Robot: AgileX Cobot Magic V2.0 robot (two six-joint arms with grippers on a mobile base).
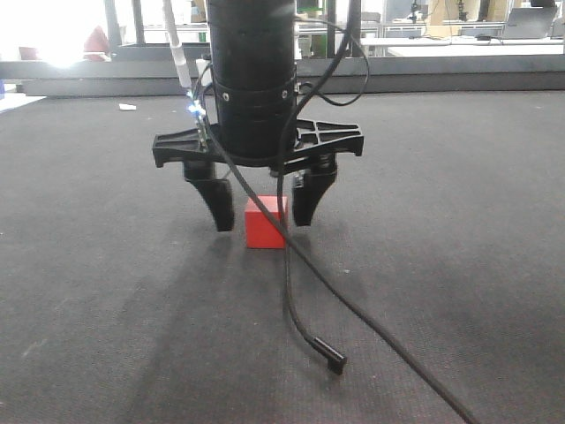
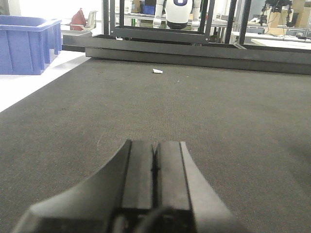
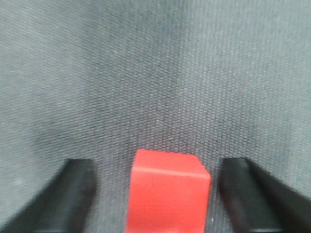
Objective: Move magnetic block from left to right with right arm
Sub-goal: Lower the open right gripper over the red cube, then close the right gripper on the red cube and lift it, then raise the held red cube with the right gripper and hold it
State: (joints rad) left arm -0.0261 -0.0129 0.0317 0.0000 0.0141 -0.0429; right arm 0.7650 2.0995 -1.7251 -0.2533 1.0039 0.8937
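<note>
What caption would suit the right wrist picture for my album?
The right gripper, jaws open, straddles the magnetic block on grey carpet, with gaps either side.

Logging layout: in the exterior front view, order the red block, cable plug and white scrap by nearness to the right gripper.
1. magnetic block: inside the open right gripper.
2. cable plug: lying nearer the camera, image right.
3. white scrap: far behind, image left.

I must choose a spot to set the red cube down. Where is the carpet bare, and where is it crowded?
The carpet is bare on both sides of the right gripper, back to the metal rail. It is crowded only at the open jaws around the magnetic block and toward the camera, where the loose cable trails.
</note>
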